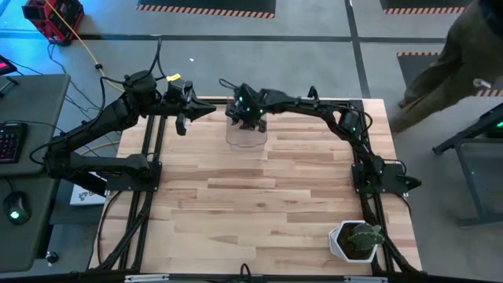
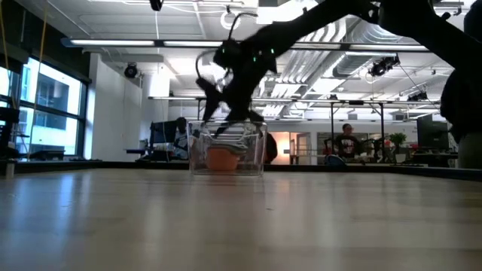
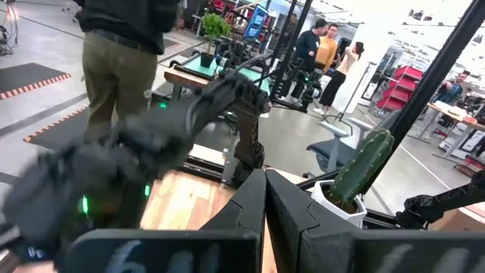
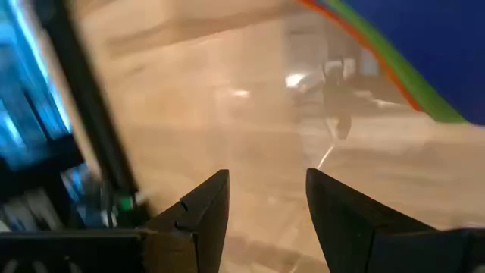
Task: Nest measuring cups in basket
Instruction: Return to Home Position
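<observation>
Right gripper [image 4: 265, 199]: its two dark fingers stand apart with a clear gap between them, holding nothing. It hangs just above the basket's opening, tips pointing down.
Measuring cups [image 4: 432, 45]: close beside the right gripper's fingers, a wide blue surface edged by a thin green rim and then an orange one, the rims lying one along the next. From table height only a rounded orange shape [image 2: 222, 159] shows through the wall, low in the bin.
Basket [image 1: 245, 140]: a clear rectangular bin with rounded corners, upright at the far middle of the table [image 1: 259, 204]; its walls are see-through and catch reflections [image 2: 252, 150].
Left gripper [image 1: 209, 112]: at the far left, just left of the basket and apart from it, fingers pressed together at the tips [image 3: 265, 182] with nothing between.
Potted cactus [image 1: 355, 240]: in a white pot at the near right corner, well apart from the basket.
Person [image 1: 460, 47]: standing beyond the table's far right corner.
</observation>
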